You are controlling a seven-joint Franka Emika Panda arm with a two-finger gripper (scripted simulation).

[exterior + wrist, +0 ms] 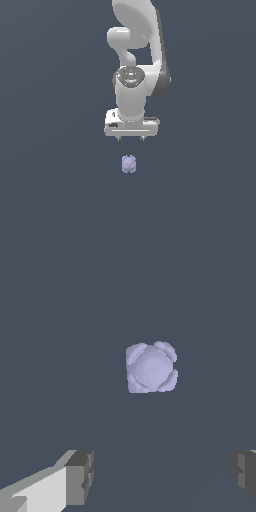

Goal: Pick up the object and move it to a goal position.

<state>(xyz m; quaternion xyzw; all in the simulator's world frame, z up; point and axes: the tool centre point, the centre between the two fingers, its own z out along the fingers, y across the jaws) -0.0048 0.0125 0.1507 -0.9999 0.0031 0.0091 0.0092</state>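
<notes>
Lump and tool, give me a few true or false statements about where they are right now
1. The tool is open. True.
2. The tool grips the lump. False: the lump sits apart from it, between no fingers.
3. The lump is pale purple and knobbly. True.
4. The lump is wider than the tool. False: it is much narrower.
5. Several lumps are in view. False: only one shows.
</notes>
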